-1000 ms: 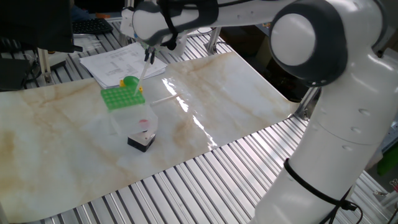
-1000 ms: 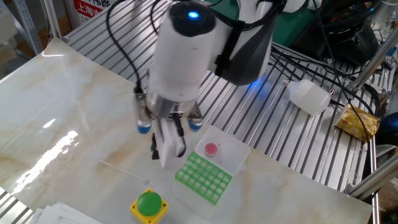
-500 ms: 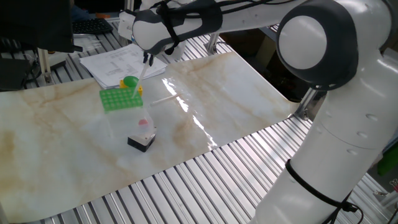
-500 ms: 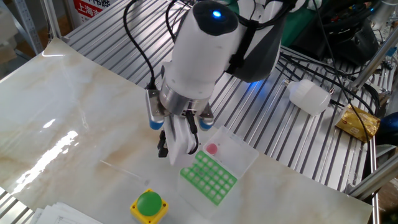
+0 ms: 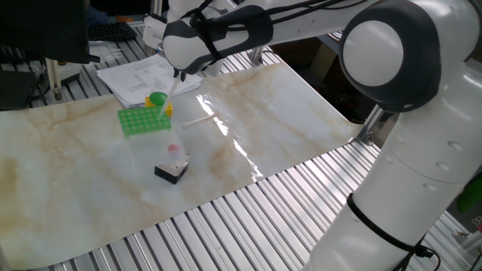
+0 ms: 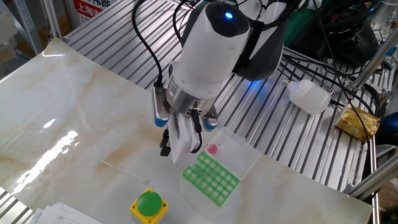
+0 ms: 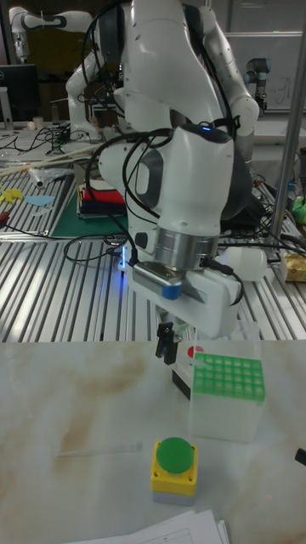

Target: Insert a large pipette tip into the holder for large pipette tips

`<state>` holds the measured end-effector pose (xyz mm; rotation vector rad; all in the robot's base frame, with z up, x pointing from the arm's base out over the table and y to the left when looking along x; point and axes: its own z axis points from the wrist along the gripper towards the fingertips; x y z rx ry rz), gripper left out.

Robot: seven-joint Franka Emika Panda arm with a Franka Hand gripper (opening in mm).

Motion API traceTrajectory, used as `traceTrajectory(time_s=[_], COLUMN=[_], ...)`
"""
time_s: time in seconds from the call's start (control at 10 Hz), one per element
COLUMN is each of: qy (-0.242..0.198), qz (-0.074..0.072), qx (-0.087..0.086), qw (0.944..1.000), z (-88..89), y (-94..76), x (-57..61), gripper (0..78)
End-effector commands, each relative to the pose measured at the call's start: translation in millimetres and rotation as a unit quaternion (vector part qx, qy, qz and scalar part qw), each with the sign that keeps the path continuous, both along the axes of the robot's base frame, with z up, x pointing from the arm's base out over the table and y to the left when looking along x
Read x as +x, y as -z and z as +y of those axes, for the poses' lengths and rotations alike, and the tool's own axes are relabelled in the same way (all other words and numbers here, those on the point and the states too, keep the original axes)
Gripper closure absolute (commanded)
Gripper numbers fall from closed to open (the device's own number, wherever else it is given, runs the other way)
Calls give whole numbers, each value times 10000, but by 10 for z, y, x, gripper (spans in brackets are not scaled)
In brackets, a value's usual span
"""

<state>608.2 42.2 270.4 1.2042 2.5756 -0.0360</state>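
The table (image 5: 301,120) is big and pale. My arm (image 5: 301,15) reaches over its far edge, by the papers. The green rack (image 5: 139,122) sits there, next to the yellow box with the green button (image 5: 156,98). My gripper (image 5: 179,73) hangs just above the rack's corner. My jaws are pinching the tip (image 5: 169,95) at its fat end. It leans a bit, with its point down at the rack's holes. I think I must stand it straight, then go down.

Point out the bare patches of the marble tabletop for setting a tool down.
Free: the wide stretch right of the small black box, and the left end beyond the bright green rack. Crowded: around the rack, the green-and-yellow button, paper sheets and a loose translucent pipette tip.
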Motion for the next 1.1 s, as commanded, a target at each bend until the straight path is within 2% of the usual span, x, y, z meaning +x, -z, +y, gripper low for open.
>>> traceTrajectory(time_s=[0.1,0.4,1.1], qy=[356,425,511], qz=[-224,-268,-230], qx=[-203,-234,-131], qw=[9989,9985,9983], z=[42,43,0], y=[12,12,-23], x=[-52,-60,-115], gripper=[764,764,764])
